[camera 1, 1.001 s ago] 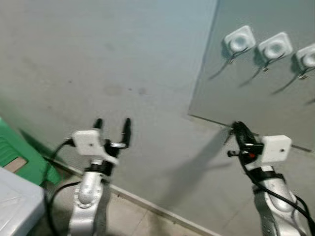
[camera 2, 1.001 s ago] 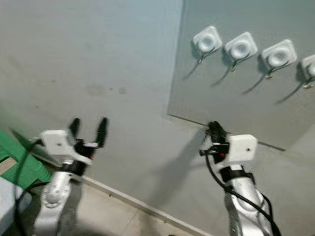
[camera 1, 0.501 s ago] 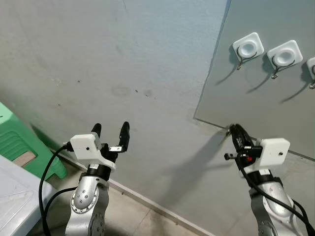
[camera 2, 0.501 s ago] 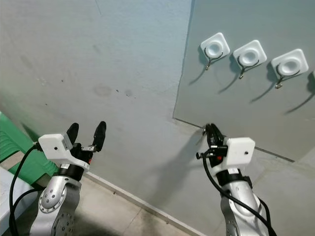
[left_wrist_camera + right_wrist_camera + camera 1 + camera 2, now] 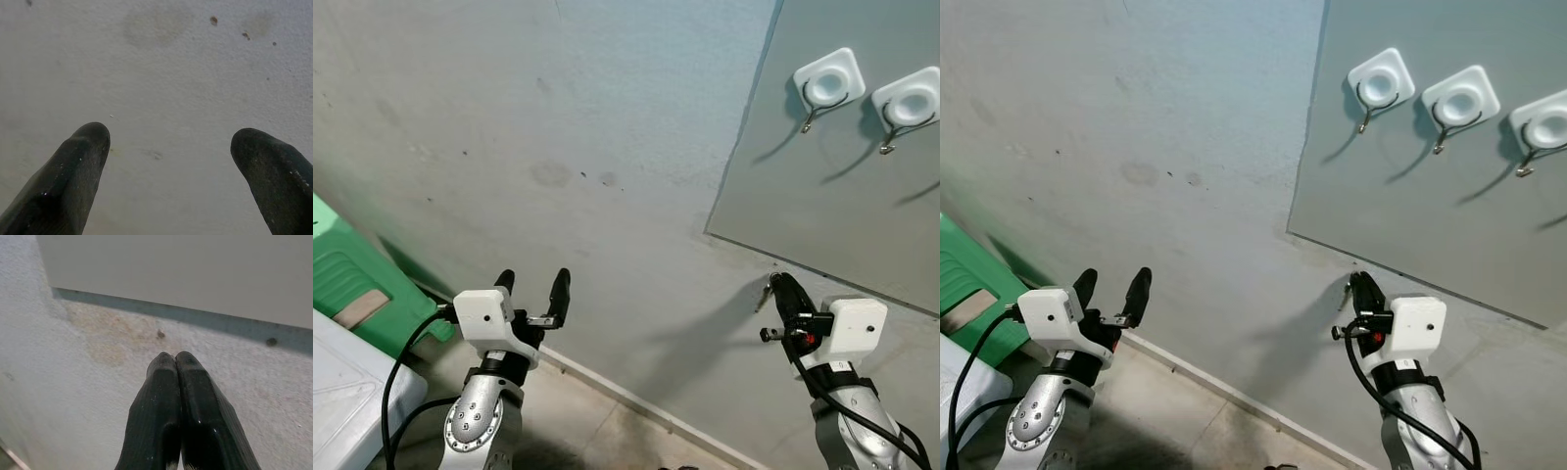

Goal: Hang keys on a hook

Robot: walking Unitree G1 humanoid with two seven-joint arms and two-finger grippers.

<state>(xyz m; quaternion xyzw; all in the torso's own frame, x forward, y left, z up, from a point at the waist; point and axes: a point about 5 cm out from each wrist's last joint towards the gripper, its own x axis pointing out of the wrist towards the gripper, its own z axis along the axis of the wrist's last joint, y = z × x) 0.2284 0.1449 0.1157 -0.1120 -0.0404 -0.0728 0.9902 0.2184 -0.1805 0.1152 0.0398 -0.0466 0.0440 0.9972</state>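
Our right end effector point(image 5: 1363, 290) was pressed together below the panel; keys were discernible at its fingertips. Left end effector point(image 5: 530, 284) stood apart. We judged raising steadily toward the nearest hook point(image 5: 1377, 82) best.

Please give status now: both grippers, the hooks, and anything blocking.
Left gripper open, empty, pointing at bare wall. Right gripper shut, keys seen at its fingertips, just below the grey panel. Hooks on the panel, bare, well above. Nothing in the way.

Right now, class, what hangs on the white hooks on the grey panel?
Nothing: each white hook on the grey panel shows a bare wire and its shadow. Keys are visible at the tips of the right gripper's shut fingers.
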